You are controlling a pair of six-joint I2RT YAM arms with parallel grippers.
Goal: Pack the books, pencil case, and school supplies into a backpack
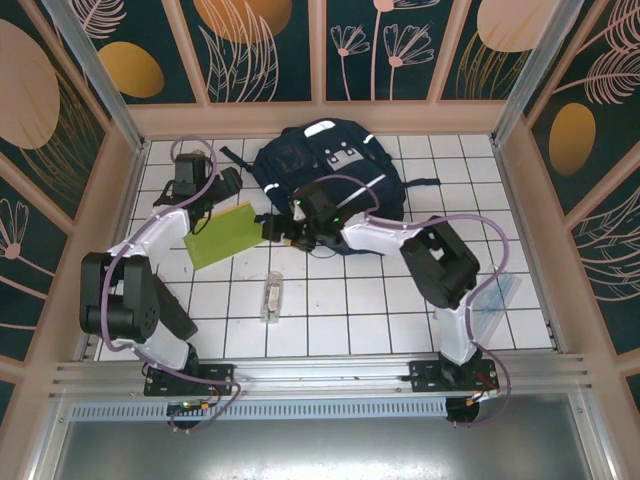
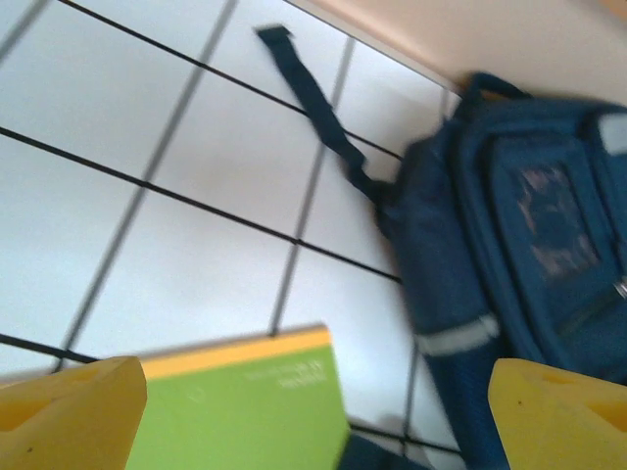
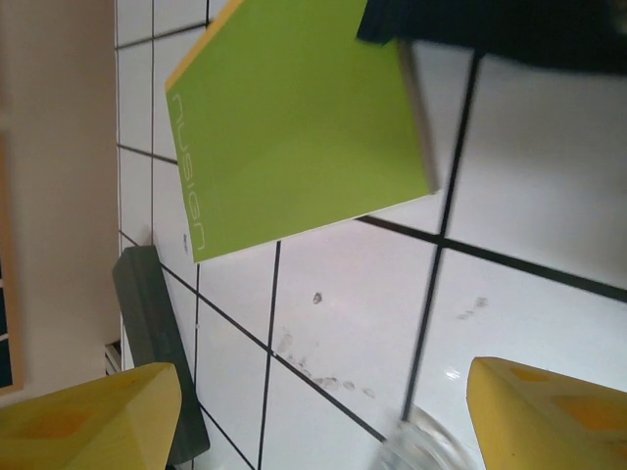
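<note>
The left gripper (image 2: 313,397) stands wide open with nothing between its yellow fingers (image 2: 73,411). It hangs over the far edge of the lime-green book (image 1: 222,234), which lies flat on the tiled table (image 1: 340,310) just left of the backpack (image 1: 325,175). The right gripper (image 3: 318,411) is also spread wide and empty, low over the tiles by the book's right side. A clear oblong box (image 1: 271,297) lies nearer the arms, and a bluish pouch (image 1: 497,298) lies well off to the right.
</note>
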